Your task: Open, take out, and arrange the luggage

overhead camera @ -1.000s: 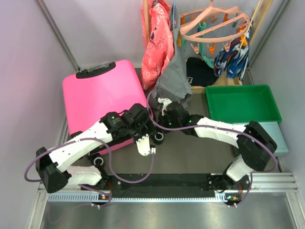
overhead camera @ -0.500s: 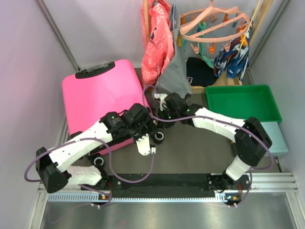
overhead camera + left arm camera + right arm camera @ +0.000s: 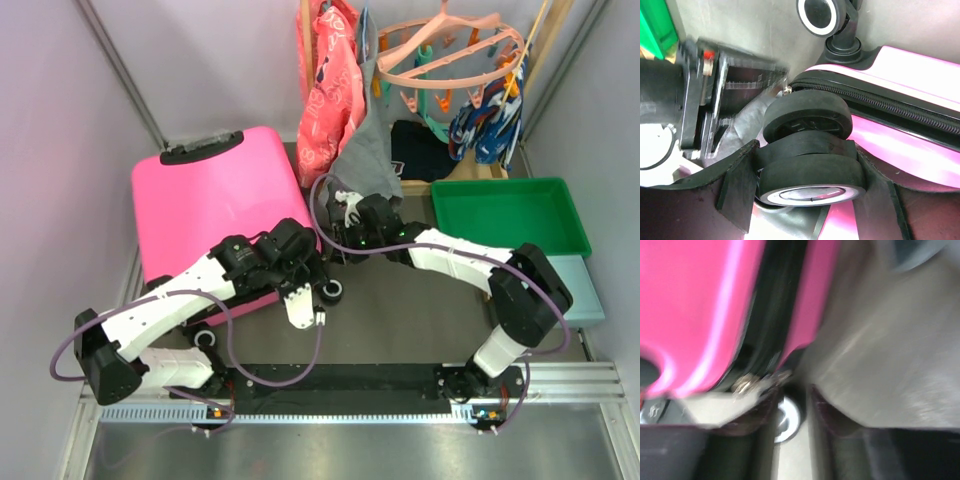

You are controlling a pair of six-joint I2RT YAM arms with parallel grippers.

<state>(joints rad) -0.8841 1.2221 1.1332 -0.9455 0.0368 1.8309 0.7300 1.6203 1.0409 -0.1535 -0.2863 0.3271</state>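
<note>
The hot-pink luggage lies flat at the back left, its black handle at the far edge. My left gripper is at its near right corner. In the left wrist view the left gripper is shut on a black double wheel of the luggage. A second wheel stands free beyond it. My right gripper is at the same corner. In the blurred right wrist view the right gripper is narrowly open beside the black zipper band, and the metal zipper pulls lie at its left fingertip.
A green tray sits at the right, with a pale teal flat box in front of it. Clothes and a peg hanger hang at the back. A grey garment droops just behind my right wrist.
My right gripper has moved slightly towards the back, still at the luggage's near right corner. My left arm has stayed on the wheel.
</note>
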